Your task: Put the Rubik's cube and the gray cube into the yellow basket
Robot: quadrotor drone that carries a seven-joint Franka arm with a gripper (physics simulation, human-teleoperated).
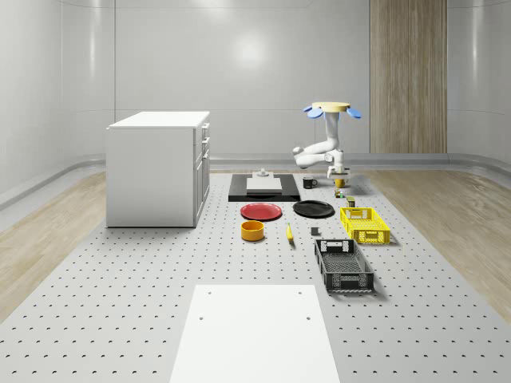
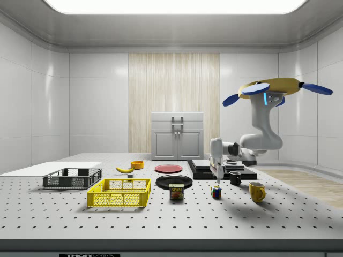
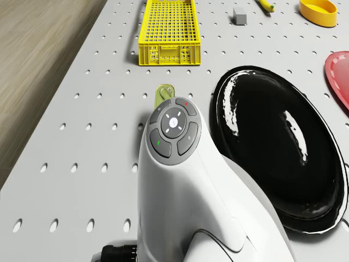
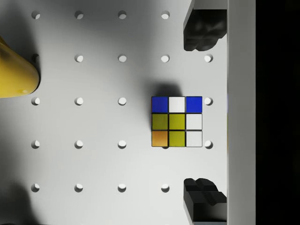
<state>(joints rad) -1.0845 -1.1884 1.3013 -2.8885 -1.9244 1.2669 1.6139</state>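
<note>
The Rubik's cube (image 4: 176, 122) lies on the perforated table, straight below my gripper (image 4: 202, 114), whose two black fingertips (image 4: 201, 30) stand wide apart on either side of it. In the side view the gripper (image 2: 216, 174) hangs open just above the cube (image 2: 215, 191) without touching it. The drone (image 2: 273, 88) hovers over the table's far end, arm bent downward. The small gray cube (image 3: 239, 15) rests on the table beside the yellow basket (image 3: 166, 30), near the banana. The yellow basket (image 1: 365, 224) holds nothing.
A yellow mug (image 2: 256, 191) and a black mug (image 2: 235, 178) stand close to the Rubik's cube. A can (image 2: 176, 191) sits between cube and basket. A black plate (image 3: 278, 142), red plate (image 1: 261, 211), orange bowl (image 1: 252, 230), black basket (image 1: 343, 266) and white cabinet (image 1: 158, 167) stand farther off.
</note>
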